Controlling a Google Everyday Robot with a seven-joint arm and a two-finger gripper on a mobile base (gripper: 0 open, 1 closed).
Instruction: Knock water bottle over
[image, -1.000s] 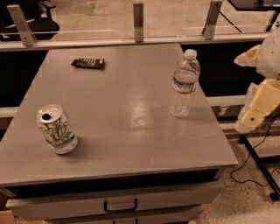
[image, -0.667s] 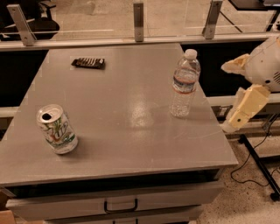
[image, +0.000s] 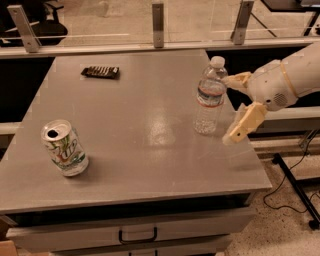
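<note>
The water bottle (image: 209, 97) stands upright near the right edge of the grey table (image: 135, 125). It is clear and ribbed, with a white cap and a red-white-blue label band. My gripper (image: 231, 110) is just right of the bottle, at about its height. The fingers are spread apart: the upper fingertip (image: 234, 80) is close to the bottle's shoulder and the lower one (image: 235, 134) hangs by the bottle's base. It holds nothing. The white arm reaches in from the right edge of the view.
A white-and-green soda can (image: 64, 148) stands at the table's front left. A dark flat object (image: 100, 72) lies at the back left. A railing with metal posts (image: 158, 24) runs behind the table. A drawer handle (image: 137, 234) is below the front edge. Cables (image: 295, 185) lie on the floor at right.
My gripper has moved left from the view's right edge to right beside the bottle. The bottle still stands upright in the same spot.
</note>
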